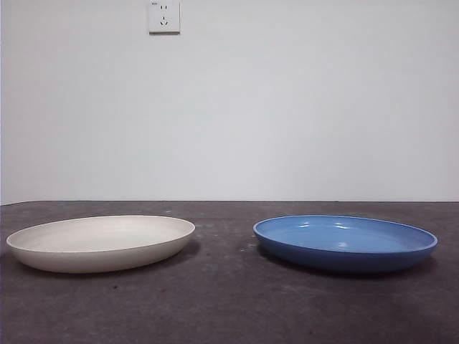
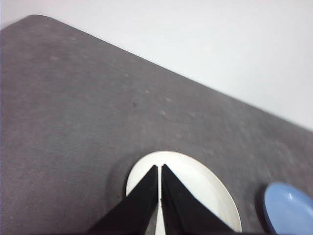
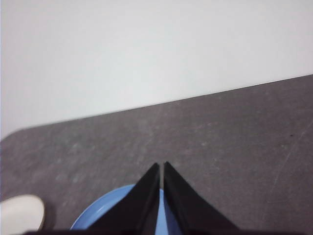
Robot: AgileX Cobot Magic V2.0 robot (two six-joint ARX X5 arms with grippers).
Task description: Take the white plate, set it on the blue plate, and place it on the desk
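The desk (image 1: 229,301) fills the foreground of the front view, a dark grey-brown surface with a mottled, scuffed texture. Taking the blue plate (image 1: 345,242) as the landmark, the white plate (image 1: 100,242) sits to its left in the front view, at about the same depth, with a clear strip of bare desk between the two rims. Both plates lie flat on the desk, right way up, and neither touches the other. The white plate is matte cream; the blue plate is glossy and carries small highlights inside its bowl.

Neither arm shows in the front view. In the left wrist view the left gripper (image 2: 160,166) hangs above the white plate (image 2: 205,191), its two black jaws pressed together with only a thin slit between them and nothing held; the blue plate (image 2: 288,208) shows at the edge of that view, beside the white one. In the right wrist view the right gripper (image 3: 161,165) hangs above the blue plate (image 3: 98,218), its jaws likewise clenched on nothing, and a piece of the white plate (image 3: 20,213) shows off to the side.

Behind the blue plate the desk ends at a plain pale wall (image 1: 287,107). A white wall socket (image 1: 163,16) sits high on that wall, up and to the left of the blue plate.
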